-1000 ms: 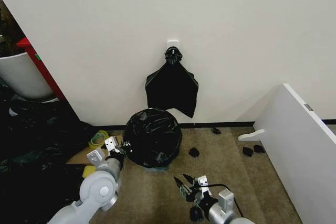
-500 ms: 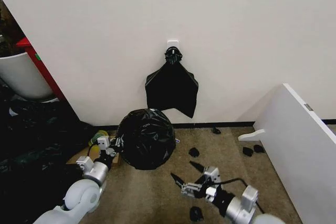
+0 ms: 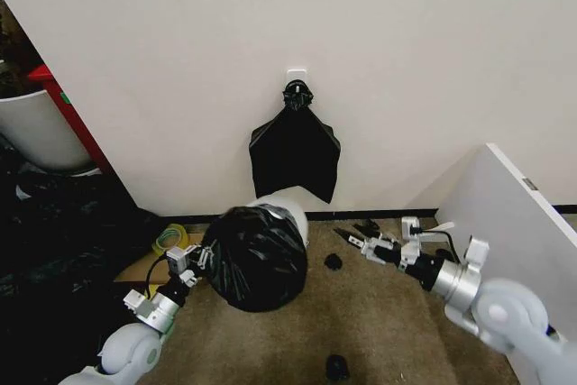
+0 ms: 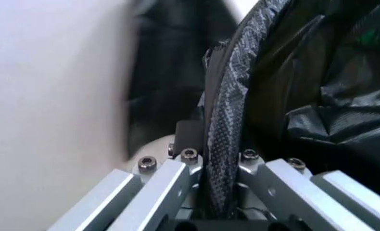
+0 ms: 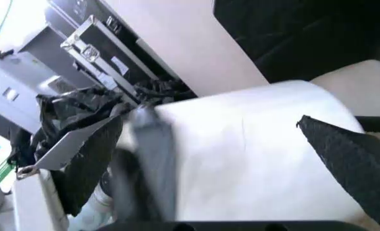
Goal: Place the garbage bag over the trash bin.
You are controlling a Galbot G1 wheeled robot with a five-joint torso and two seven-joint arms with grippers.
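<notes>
Gripping garbage bag [image 3: 257, 259] (over trash bin [image 3: 285, 207]), left gripper [image 3: 193, 260] jaws clamped; right gripper [image 3: 353, 240] jaws apart.

Brown carpeted floor [image 3: 379, 331] fills the lower middle of the frame. On it lie small black scraps: 1 at centre [image 3: 333, 261] and 1 at the bottom edge [image 3: 335, 367]. Dark plastic sheeting [image 3: 54, 259] covers the floor at lower left, with a yellow-green roll [image 3: 168, 240] beside it.

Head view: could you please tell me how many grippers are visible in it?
2. The left gripper grips the garbage bag at its left side; the right gripper, open, hovers over the carpet just right of the trash bin. None seems hidden.
</notes>
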